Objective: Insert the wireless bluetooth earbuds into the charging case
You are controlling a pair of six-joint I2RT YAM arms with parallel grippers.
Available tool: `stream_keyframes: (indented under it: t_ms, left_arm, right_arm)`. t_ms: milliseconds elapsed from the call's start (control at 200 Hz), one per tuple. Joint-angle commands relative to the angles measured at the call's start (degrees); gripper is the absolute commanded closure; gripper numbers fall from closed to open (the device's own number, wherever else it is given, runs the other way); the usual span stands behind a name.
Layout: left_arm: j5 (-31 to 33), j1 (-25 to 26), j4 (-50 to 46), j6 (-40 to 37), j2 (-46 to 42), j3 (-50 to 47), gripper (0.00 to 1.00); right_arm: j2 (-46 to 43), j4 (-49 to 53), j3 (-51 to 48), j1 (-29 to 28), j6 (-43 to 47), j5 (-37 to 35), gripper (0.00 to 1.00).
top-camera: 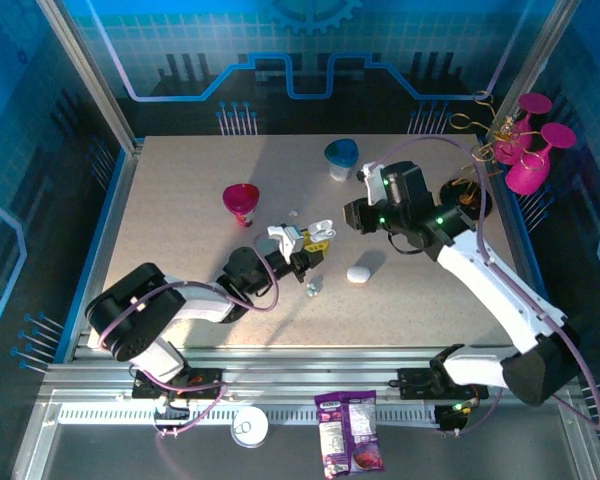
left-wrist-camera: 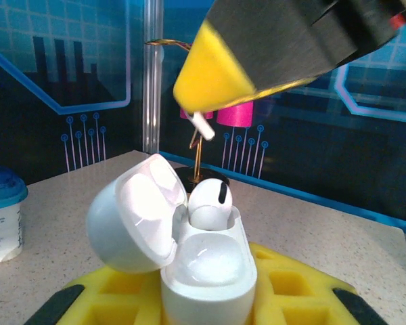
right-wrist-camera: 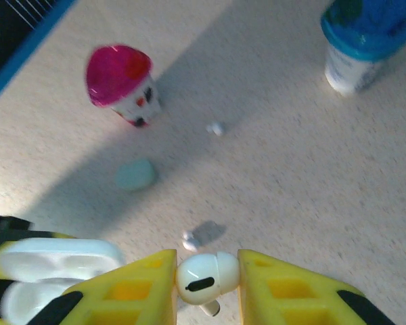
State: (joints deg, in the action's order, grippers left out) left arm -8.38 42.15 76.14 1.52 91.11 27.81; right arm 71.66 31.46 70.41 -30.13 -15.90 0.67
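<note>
The left fingers (top-camera: pixel 298 252) and right fingers (top-camera: pixel 323 238) meet mid-table at the open white case (top-camera: pixel 281 237).

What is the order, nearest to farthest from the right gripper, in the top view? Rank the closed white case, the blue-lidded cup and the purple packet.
From the right gripper:
1. Closed white case, on the table just to its near right.
2. Blue-lidded cup, toward the far edge.
3. Purple packet, off the tabletop, between the arm bases.
</note>
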Motion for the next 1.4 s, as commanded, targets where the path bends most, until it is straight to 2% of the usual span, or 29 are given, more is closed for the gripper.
stream_keyframes:
  t_ms: [0,205,390,720,1396]
  left_arm:
    - [3.05,0.97,2.57,0.38,0.84,2.80,1.00]
    - [6.12,2.42,-0.16,1.68,0.48,4.09,1.00]
    - [7.40,2.76,-0.57,3.70,-0.29,4.58,1.00]
    - [11.76,3.04,-3.72,4.86,-2.46,5.70,1.00]
    - [11.79,3.38,-4.44,6.22,-4.28,7.26,1.00]
  right_arm:
    - [-3.39,-9.91,-3.30,-3.70,-1.22,-1.28,0.74]
    - [-6.57,-19.40,-8.33,-8.72,-0.84,-2.74,0.75]
    - [-5.49,-21.31,-9.06,-10.34,-1.19,-1.90,0.75]
    - [-4.52,-21.62,-9.76,-10.88,-2.03,0.08,0.75]
    - [-2.31,-23.50,-11.22,-10.89,-2.97,1.29,0.75]
